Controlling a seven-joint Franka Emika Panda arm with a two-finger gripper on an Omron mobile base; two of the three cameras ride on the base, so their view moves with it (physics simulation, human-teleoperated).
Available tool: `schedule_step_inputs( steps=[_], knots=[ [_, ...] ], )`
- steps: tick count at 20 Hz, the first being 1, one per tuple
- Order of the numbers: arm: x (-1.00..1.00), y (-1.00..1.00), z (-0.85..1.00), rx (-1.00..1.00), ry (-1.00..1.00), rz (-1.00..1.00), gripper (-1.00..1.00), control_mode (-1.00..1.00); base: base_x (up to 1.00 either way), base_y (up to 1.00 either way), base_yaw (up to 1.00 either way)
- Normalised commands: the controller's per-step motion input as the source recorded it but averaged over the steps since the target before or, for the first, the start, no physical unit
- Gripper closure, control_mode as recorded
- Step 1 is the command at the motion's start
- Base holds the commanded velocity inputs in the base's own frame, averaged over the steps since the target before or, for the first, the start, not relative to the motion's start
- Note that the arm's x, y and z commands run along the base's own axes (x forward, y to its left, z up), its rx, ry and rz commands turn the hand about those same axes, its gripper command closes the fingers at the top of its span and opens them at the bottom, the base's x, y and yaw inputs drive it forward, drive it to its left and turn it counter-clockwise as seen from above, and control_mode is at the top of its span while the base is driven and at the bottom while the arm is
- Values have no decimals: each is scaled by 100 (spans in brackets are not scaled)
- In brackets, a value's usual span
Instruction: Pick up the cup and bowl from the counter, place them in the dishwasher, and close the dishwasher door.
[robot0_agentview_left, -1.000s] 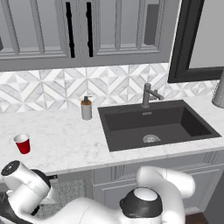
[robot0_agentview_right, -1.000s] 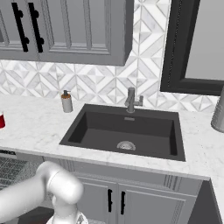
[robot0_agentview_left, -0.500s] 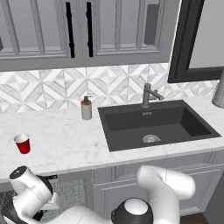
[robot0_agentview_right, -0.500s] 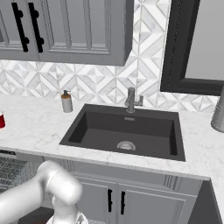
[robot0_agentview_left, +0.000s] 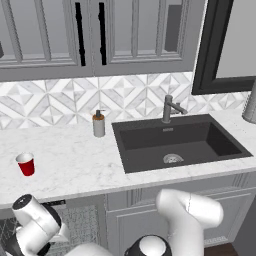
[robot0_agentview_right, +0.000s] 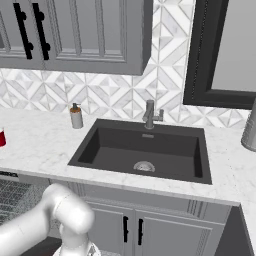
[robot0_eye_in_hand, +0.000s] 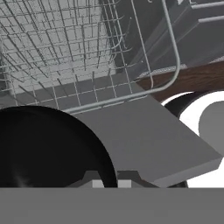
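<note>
The bowl is black and sits at the gripper, whose fingers are closed on its rim. It hangs just in front of the wire rack, over the lowered grey door of the dishwasher.

Over the last second the arm's elbow has sunk lower below the counter edge, toward the rack. That suggests the bowl is being carried down into the dishwasher and is not yet set down.

The cup is red and stands on the counter, well left of the sink and left of the soap bottle; it is yet to be collected.

The hand view gives the bowl, the grip and the door. The left base view gives the whole cup; the right base view catches just its edge, with a corner of the rack under the counter.
</note>
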Motion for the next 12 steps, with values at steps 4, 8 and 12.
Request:
schedule_step_inputs(
  steps=[4, 8, 12],
  knots=[
    [0, 0, 11, 9, -17, -10, 100, -100, 0, 0, 0],
    [23, 6, -2, 3, -19, -21, 100, -100, 0, 0, 0],
    [20, 0, -19, 0, -12, -19, 100, -100, 0, 0, 0]
  ],
)
